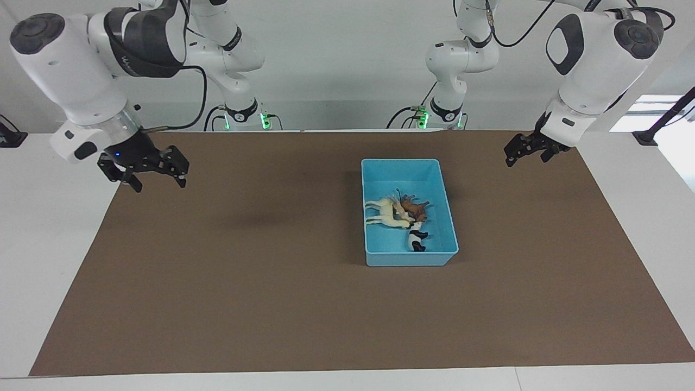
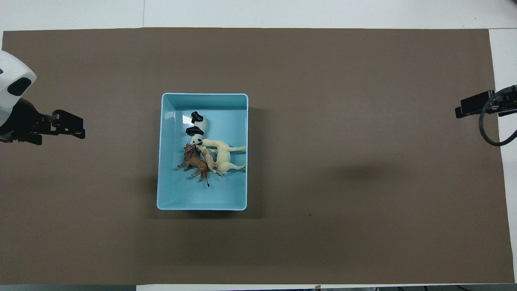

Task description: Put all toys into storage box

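The light-blue storage box (image 1: 408,259) stands on the brown mat, toward the left arm's end; its rim also shows in the overhead view (image 2: 202,95). Inside lie the cream-white horse (image 1: 381,213) (image 2: 224,156), the brown animal (image 1: 417,208) (image 2: 194,160), a small orange-tan tiger (image 1: 404,210) (image 2: 210,159) between them, and the black-and-white panda (image 1: 417,239) (image 2: 197,128). All lie on their sides, touching each other. My right gripper (image 1: 157,182) (image 2: 461,111) hangs open and empty over the mat's edge. My left gripper (image 1: 525,158) (image 2: 69,125) hangs open and empty over the mat's other edge.
The brown mat (image 1: 244,271) covers most of the white table (image 1: 49,244). No loose objects lie on the mat outside the box. Both arm bases (image 1: 239,111) stand at the table's robot end.
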`<control>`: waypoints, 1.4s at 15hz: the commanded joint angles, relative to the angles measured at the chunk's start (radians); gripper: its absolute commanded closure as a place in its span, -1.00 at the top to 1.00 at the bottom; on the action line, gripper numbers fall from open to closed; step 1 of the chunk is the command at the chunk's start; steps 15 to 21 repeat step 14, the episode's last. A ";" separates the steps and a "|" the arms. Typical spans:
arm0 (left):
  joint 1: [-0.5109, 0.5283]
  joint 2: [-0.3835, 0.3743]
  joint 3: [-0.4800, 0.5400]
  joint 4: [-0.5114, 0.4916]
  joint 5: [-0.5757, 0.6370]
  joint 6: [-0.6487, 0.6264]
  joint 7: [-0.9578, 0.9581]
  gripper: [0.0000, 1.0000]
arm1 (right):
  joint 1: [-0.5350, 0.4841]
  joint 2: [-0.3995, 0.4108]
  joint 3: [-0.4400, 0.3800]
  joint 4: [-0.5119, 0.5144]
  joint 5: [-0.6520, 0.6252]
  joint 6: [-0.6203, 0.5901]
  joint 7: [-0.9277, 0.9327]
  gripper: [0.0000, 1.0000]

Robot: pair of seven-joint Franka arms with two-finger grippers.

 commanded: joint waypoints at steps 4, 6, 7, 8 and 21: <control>-0.006 -0.023 0.008 -0.027 0.004 0.019 0.006 1.00 | -0.095 -0.046 0.141 -0.073 -0.127 0.043 0.069 1.00; -0.006 -0.023 0.009 -0.027 0.004 0.019 0.006 1.00 | -0.098 -0.025 0.141 -0.006 -0.127 0.002 0.066 1.00; -0.006 -0.023 0.008 -0.027 0.006 0.019 0.006 1.00 | -0.099 -0.022 0.141 0.002 -0.126 -0.008 0.065 1.00; -0.006 -0.023 0.008 -0.027 0.006 0.019 0.006 1.00 | -0.101 -0.023 0.141 0.002 -0.122 -0.009 0.065 1.00; -0.006 -0.025 0.008 -0.027 0.004 0.019 0.006 1.00 | -0.107 -0.025 0.135 0.002 -0.106 -0.014 0.069 1.00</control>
